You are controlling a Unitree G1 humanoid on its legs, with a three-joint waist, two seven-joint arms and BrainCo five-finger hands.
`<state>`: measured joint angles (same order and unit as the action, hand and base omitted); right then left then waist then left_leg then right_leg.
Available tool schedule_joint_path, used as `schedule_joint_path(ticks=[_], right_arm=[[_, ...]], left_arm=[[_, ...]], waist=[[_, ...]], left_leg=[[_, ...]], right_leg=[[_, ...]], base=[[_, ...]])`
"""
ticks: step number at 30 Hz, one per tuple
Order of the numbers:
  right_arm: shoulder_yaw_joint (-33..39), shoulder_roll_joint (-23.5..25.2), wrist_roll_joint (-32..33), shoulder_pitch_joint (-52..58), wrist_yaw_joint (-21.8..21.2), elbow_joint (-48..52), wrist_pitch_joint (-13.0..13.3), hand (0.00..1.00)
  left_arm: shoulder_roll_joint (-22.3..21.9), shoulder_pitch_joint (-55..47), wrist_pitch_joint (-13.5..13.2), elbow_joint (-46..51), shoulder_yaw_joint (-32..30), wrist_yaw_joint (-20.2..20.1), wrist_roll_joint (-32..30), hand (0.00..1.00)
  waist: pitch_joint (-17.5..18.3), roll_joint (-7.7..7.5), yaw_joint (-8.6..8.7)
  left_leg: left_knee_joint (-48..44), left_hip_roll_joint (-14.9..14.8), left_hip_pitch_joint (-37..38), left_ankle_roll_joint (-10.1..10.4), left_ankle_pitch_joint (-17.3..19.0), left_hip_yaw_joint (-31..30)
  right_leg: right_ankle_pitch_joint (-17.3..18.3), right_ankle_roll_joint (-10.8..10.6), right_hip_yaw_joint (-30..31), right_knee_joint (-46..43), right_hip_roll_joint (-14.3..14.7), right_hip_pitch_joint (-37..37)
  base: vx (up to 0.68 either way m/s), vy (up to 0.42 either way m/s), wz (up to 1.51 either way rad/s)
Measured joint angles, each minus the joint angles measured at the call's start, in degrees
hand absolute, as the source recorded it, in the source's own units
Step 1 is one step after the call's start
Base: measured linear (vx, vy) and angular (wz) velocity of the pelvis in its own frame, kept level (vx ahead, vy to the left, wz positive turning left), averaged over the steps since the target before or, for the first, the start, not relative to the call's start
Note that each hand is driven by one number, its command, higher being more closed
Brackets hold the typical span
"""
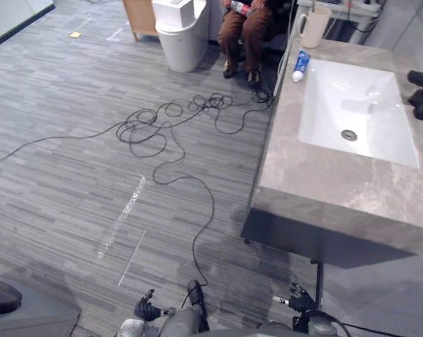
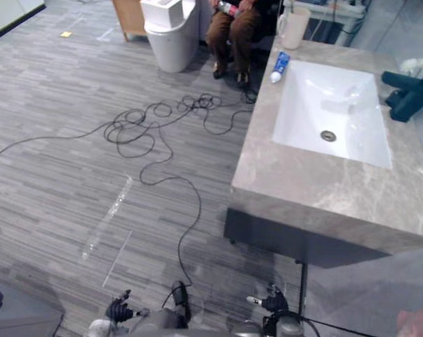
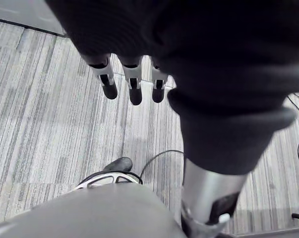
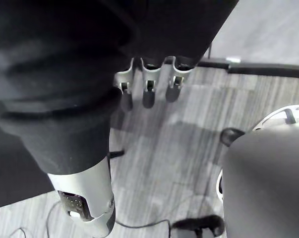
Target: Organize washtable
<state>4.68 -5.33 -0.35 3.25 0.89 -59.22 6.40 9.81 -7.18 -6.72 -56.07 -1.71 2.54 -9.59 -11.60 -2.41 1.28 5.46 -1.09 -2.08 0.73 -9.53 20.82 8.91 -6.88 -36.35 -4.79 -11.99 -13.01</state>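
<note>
Left hand point(image 3: 134, 83) hangs low by the robot's side over the grey plank floor point(image 1: 64, 147), fingers point(image 3: 108, 84) relaxed and loose, grasping nothing. Right hand point(image 4: 148, 93) is the same: hanging down, fingers point(image 4: 173, 88) loosely extended, nothing in them. Both hands show at the bottom edge of the eye views, well apart from the grey marble-look washtable surface point(image 1: 323, 186), which stands ahead and to the robot's right. A white rectangular sink point(image 1: 369, 116) with a round metal drain is set into the surface. A tall cream mug with a handle point(image 1: 313, 27) stands upright at the surface's far left corner, behind the sink. A blue-and-white tube point(image 1: 300, 66) lies on the surface just beside the sink's far left corner, near the mug. A dark teal object point(image 2: 410, 93) sits at the right side of the sink, partly cut off by the frame edge; cannot tell what it is. Past the surface, a person in brown trousers point(image 1: 242, 29) sits next to a white toilet point(image 1: 182, 34), with a wooden cabinet point(image 1: 139, 17) beside that.
</note>
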Motion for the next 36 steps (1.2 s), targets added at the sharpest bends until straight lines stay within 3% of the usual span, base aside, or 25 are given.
schedule_joint_path(ticks=[6,8,14,17,30,36], right_arm=[[0.0,0.2,-0.3,0.4,0.0,0.0,-0.2,0.0],[0.0,0.2,-0.4,0.6,0.0,-0.1,-0.2,0.0],[0.0,-0.4,-0.9,1.8,-0.1,-0.1,-0.3,0.0],[-0.1,-0.7,-1.6,1.9,-0.1,-0.1,-0.3,0.0],[-0.2,-0.3,-2.1,1.4,-0.3,-1.2,-0.5,0.0],[-0.6,-0.1,-2.1,0.7,-1.0,-1.3,-0.6,0.0]], left_arm=[[0.1,-0.1,-0.1,0.3,0.1,0.0,0.0,0.0],[0.2,-0.1,-0.1,0.3,0.1,0.0,0.0,0.0],[0.1,-0.2,-0.1,0.2,0.1,0.0,0.0,0.0],[-0.1,-0.1,-0.3,0.2,0.0,0.1,0.0,0.0],[0.5,-0.1,-0.8,0.2,-0.2,0.2,0.0,0.0],[0.7,-0.1,-1.0,0.0,-0.2,0.3,0.0,0.0]], waist=[[0.0,-0.41,-0.52],[0.0,-0.45,-0.49],[0.1,0.01,-0.35],[0.1,0.25,-0.39],[0.4,-1.23,-0.66],[0.7,-1.64,-0.64]], left_leg=[[0.0,0.3,0.8,0.0,-0.1,0.1],[0.1,0.1,0.7,1.1,-0.9,0.2],[0.4,-0.3,-0.2,1.4,-1.0,1.3],[0.4,-0.6,-1.2,0.7,-0.2,1.7],[0.4,1.5,-1.7,-2.2,1.4,4.3],[0.4,1.5,-1.0,-2.4,1.9,4.8]], right_leg=[[0.0,-0.1,-1.4,-0.1,-0.1,-1.6],[0.0,-0.1,-1.7,-0.1,0.0,-1.6],[0.8,-0.4,-2.8,0.0,0.5,-1.0],[0.9,-0.4,-2.9,0.0,0.8,-0.1],[0.5,-1.0,-0.3,0.7,-1.1,1.4],[0.5,-0.8,0.7,0.1,-1.3,1.3]], base=[[0.0,-0.032,0.1],[-0.07,-0.067,0.07],[-0.08,-0.03,0.07],[-0.08,0.012,0.03],[0.03,0.002,-0.08],[0.05,-0.038,-0.03]])
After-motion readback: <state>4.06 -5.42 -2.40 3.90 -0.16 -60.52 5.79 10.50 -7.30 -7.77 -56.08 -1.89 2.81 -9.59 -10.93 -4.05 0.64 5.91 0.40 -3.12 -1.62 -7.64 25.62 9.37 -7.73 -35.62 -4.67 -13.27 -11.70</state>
